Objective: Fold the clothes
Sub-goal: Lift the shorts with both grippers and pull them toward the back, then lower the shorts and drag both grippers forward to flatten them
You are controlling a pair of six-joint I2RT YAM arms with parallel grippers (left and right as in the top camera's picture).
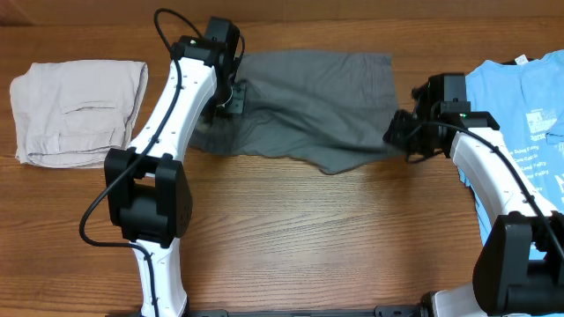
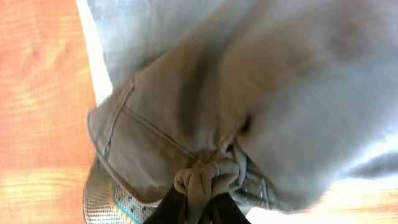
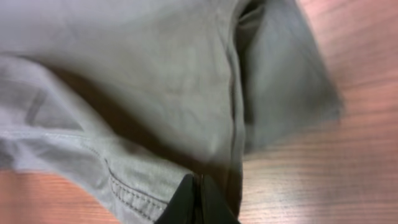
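At the bottom middle of my left wrist view, my left gripper [image 2: 198, 202] is pinching a little bunch of the grey shorts [image 2: 249, 93], right by a stitched edge. At the bottom middle of the right wrist view, my right gripper [image 3: 200, 200] is squeezing tight on a seam of the shorts. I am holding both ends so that, I think, I can flip one half over the other. From above, the shorts are lying across the top middle of the table [image 1: 308, 246]. Farther off, a folded beige garment [image 1: 79, 110] is sitting at the upper left. A blue T-shirt [image 1: 524, 97] is lying at the upper right.
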